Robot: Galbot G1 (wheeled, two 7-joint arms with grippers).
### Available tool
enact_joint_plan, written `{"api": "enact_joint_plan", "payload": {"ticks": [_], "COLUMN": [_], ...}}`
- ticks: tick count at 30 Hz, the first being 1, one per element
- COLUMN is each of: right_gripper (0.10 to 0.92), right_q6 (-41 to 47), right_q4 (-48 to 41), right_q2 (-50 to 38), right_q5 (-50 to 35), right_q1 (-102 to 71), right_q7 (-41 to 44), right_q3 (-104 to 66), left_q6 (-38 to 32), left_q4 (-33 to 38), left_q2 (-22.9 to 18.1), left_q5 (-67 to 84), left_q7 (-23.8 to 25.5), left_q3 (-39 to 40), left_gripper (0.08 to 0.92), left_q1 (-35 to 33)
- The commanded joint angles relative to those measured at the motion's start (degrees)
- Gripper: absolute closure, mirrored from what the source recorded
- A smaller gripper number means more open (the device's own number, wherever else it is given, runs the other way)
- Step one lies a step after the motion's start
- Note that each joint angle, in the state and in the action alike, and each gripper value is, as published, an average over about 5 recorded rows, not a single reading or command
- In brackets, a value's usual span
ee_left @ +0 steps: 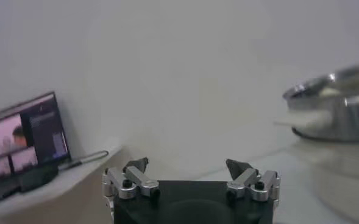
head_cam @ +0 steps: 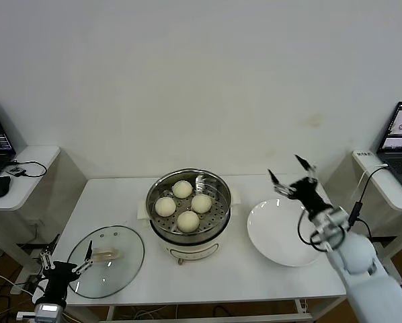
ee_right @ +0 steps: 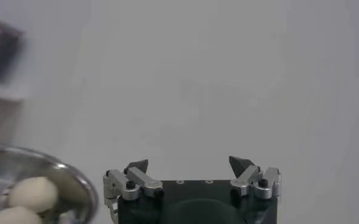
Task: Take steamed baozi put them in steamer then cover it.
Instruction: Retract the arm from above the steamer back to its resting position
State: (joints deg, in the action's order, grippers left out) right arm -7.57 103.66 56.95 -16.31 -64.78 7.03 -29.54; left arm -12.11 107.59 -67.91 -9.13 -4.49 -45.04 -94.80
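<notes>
With four soft baozi [head_cam: 183, 204] seated in the steamer [head_cam: 218, 185], the rigid, breakable glass lid [head_cam: 107, 261] near-left wants lifting by its handle [head_cam: 107, 255], nearest the empty, spread left gripper [head_cam: 65, 259]; right gripper [head_cam: 292, 174], likewise spread, hangs over the plate [head_cam: 282, 232].

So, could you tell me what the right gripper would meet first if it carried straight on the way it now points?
The right gripper, open above the plate, points past the steamer toward the back wall. Nothing shows between its fingers, so probably the wall first, though depth is unclear.
</notes>
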Motion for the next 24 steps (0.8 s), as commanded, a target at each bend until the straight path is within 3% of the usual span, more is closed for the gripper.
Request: {"api": "enact_joint_plan", "payload": {"ticks": [1, 10, 24], "right_gripper": [0.202, 0.202, 0.203], "right_q6": [-11.27, -13.66, -12.90], "right_q4": [1.50, 1.54, 2.08], "right_q2": [12.01, 14.21, 15.40], "right_q5": [3.66, 2.78, 0.69], "right_q1": [-20.08, -23.46, -24.85], "right_q7": [-0.30, -1.04, -1.07], "right_q3": [-20.45, -24.05, -24.71], "left_q6": [-2.94, -3.73, -2.14], "left_q4": [-1.25, -5.98, -8.02], "left_q2": [1.40, 0.94, 1.08], "left_q5": [-40.82, -59.03, -61.42], "left_q7": [-2.23, -6.04, -3.96], "left_q3": [-3.59, -3.10, 1.40], "left_gripper": [0.177, 0.177, 0.177], "left_q1": [-2.22, -1.66, 2.09]}}
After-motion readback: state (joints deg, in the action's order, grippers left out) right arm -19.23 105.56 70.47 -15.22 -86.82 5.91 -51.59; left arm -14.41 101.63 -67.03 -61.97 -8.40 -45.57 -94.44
